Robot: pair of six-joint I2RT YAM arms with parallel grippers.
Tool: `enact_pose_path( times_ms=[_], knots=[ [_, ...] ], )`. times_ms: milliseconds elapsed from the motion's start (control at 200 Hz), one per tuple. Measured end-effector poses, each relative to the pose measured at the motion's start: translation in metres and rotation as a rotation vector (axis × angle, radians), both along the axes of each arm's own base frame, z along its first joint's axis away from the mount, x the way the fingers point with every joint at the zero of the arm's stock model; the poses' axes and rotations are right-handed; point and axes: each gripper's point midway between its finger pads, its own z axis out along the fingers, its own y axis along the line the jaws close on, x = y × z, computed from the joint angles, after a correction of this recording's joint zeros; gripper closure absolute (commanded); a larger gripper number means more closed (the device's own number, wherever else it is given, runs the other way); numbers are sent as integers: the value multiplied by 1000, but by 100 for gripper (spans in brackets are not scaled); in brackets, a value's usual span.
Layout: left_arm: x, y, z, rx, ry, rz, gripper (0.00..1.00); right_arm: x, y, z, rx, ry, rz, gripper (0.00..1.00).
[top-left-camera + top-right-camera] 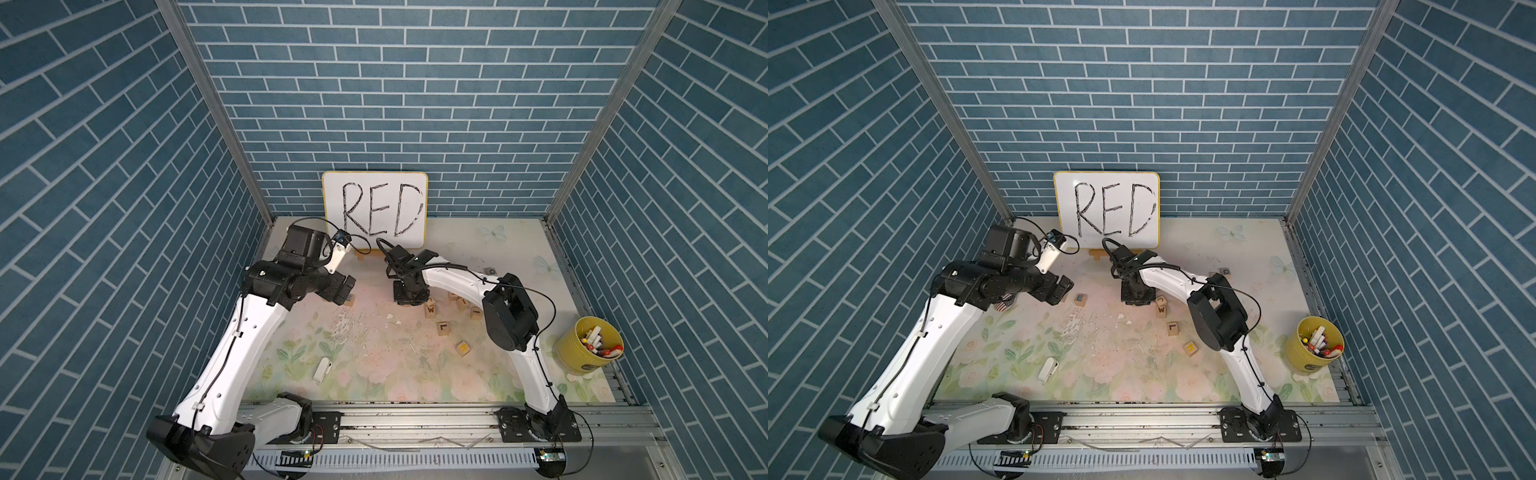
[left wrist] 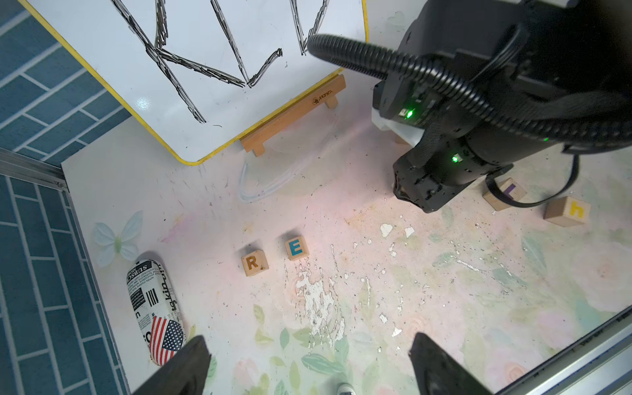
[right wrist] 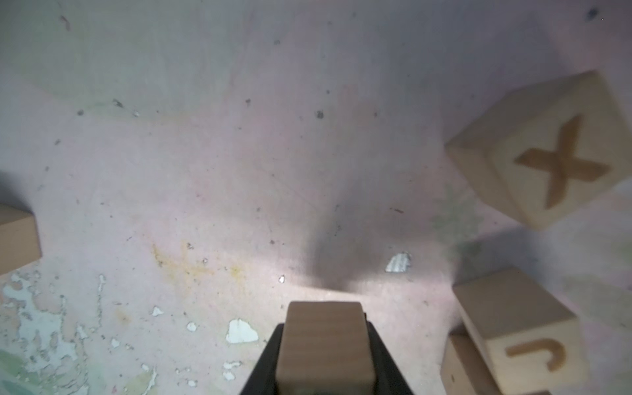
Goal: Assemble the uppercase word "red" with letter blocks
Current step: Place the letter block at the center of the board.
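While the left arm (image 1: 249, 332) hangs over the left side of the floral-printed desk (image 1: 374, 370), we see its jaws spread wide with nothing between them, and their black fingers (image 2: 184, 369) frame the wrist view. Furthest left lies a newsprint-patterned pouch with a flag (image 2: 155, 307), close to the metal wall frame. Next come the light-wood cube with a dark R (image 2: 254, 262) and the light-wood cube with a teal E (image 2: 297, 248). They sit just beside each other without touching, letters up, each turned a little so their edges do not line up.

Right of the E, bare desk with flaked print lies open as far as the right arm (image 1: 453, 278). Its jaws are clamped on a plain light-wood cube (image 3: 323, 345) whose letter is hidden from us, and we cannot tell whether it touches the desk.

Beyond them loose wooden cubes crowd close: an X cube (image 3: 547, 154), a J cube (image 3: 523, 328), a W cube (image 1: 431, 309), an L cube (image 1: 444, 328) and a yellow-lettered cube (image 1: 462, 348). At the far right a yellow bucket of markers (image 1: 582, 353) stands by the desk's edge. A yellow-rimmed whiteboard (image 1: 374, 212) leans against the back wall.
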Motion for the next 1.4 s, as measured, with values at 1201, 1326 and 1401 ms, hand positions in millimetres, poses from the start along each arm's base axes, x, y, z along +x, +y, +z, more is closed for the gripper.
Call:
enact_pose_path(
  times_ms=[1201, 1326, 1401],
  knots=[
    [6, -9, 8, -30, 11, -24, 1, -14, 20, 7, -35, -38, 106, 52],
    [6, -9, 8, -32, 15, -17, 1, -14, 15, 9, -57, -47, 103, 52],
    [6, -8, 9, -31, 15, -8, 1, -13, 13, 14, -62, -61, 104, 52]
  ],
)
